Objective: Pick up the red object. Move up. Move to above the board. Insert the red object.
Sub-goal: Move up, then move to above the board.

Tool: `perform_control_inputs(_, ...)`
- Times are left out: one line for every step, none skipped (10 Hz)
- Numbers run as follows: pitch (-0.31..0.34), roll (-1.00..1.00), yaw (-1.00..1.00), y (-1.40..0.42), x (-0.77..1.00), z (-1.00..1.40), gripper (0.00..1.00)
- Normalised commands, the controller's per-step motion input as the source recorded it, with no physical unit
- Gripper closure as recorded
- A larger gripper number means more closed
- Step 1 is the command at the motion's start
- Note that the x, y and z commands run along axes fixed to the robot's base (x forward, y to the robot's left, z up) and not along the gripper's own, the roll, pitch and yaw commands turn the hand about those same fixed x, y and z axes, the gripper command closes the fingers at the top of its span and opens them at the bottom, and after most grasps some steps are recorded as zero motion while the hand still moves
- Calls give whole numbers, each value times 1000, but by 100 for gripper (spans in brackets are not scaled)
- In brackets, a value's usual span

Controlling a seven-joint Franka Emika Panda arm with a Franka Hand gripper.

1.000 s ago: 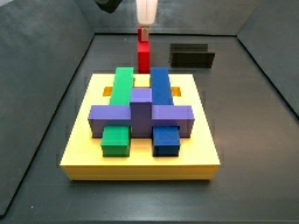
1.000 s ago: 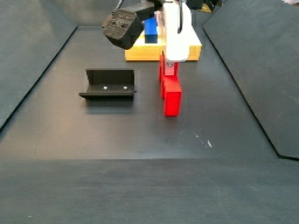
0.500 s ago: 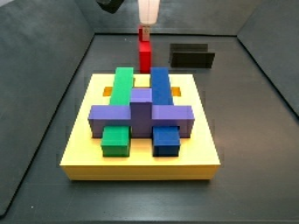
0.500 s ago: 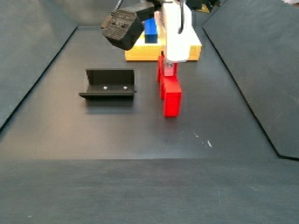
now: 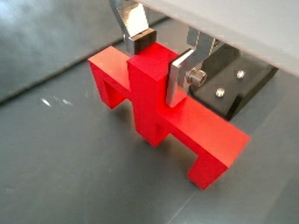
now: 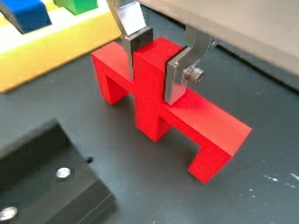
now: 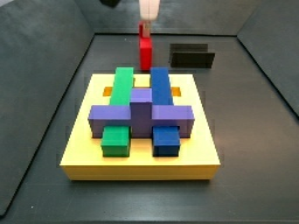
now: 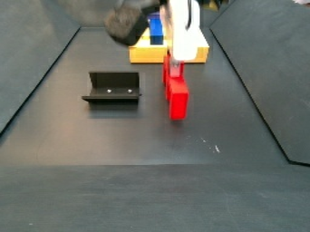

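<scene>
Picking up: gripper [image 6: 156, 54] clamped on the upright post of the red object [image 6: 176, 118], just lifted off the floor beside the board [image 7: 140, 157]; next, presumably further straight lift.

Gripper [image 6: 158, 54] stood over the red object [image 6: 163, 114], plates flanking its upright post, open dark floor [image 8: 182, 172] on the near side, fixture [image 8: 111, 88] beside the piece, board [image 7: 140, 153] with raised blocks close behind, side walls [image 7: 59, 79] bounding the floor
</scene>
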Motion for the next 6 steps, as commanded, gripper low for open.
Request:
perform_control_inputs(35,-7,46,-24,-79,714,100)
perform_control_inputs(5,16,26,-12,-44,336,100)
perform_control_inputs(0,0,0,0,0,1400,100)
perform_control_inputs(30,-2,-10,-1,-11,1400,100)
perform_control_inputs(41,7,-7,1,-30,1400,100)
perform_control_inputs(28,15,-2,5,14,1400,100)
